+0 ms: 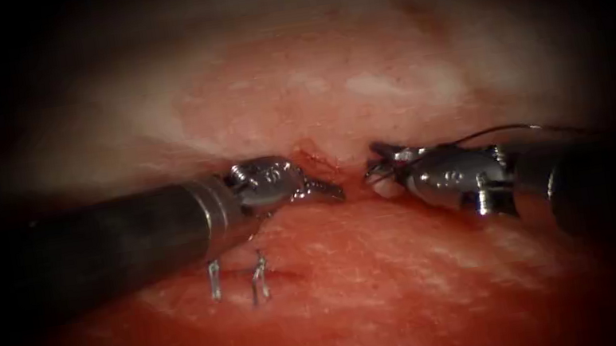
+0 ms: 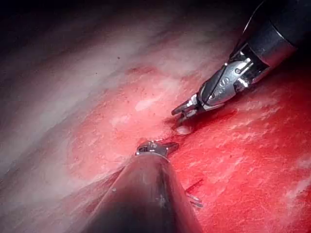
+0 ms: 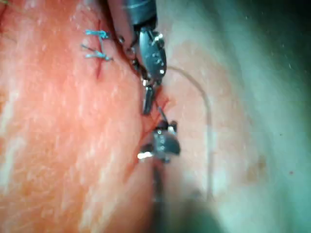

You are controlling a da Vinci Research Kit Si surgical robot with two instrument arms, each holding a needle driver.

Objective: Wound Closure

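The tissue is red and wet, and its cut lies between the two tools. My left tool comes in from the left with its slim jaws shut, tips resting at the cut's left edge and holding nothing I can see; it also appears as the left tool. My right tool faces it from the right, jaws closed on a thin thread that trails back over its wrist. The right tool hovers just above the tissue. I cannot make out the needle.
Two finished stitches with short cut ends stand on the tissue below the left shaft, also seen as stitches. A small pale lump sits on the tissue under the right jaws. Pale tissue rises behind the cut.
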